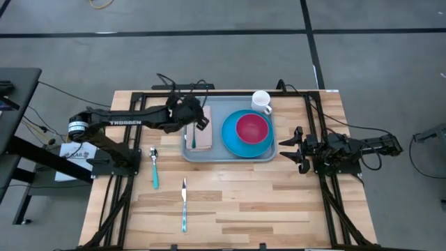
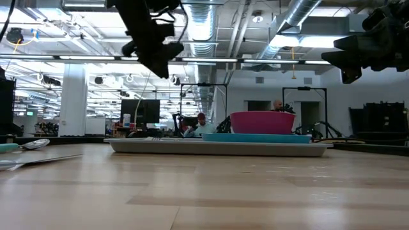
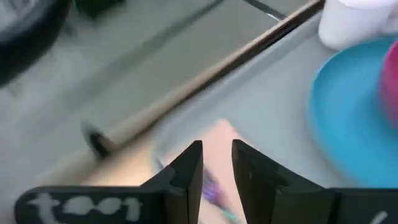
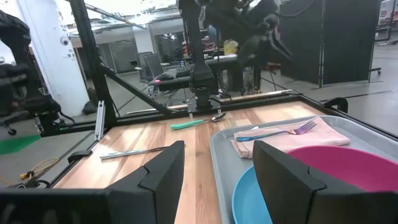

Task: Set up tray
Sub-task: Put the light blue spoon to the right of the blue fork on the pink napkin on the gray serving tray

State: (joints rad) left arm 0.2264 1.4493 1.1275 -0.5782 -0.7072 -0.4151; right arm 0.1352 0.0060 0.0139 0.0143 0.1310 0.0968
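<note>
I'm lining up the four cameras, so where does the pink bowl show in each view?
High view: pink bowl right of centre, on the blue plate in the tray.
Low view: right of centre, above the tray's rim.
Left wrist view: a pink sliver at the right edge.
Right wrist view: bottom right, beside the napkin.
Shared landmark: the blue plate.

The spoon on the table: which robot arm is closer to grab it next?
Probably the left. The left gripper hangs over the tray's napkin side, near the spoon just off that edge. The right gripper waits open beyond the tray's other end.
</note>
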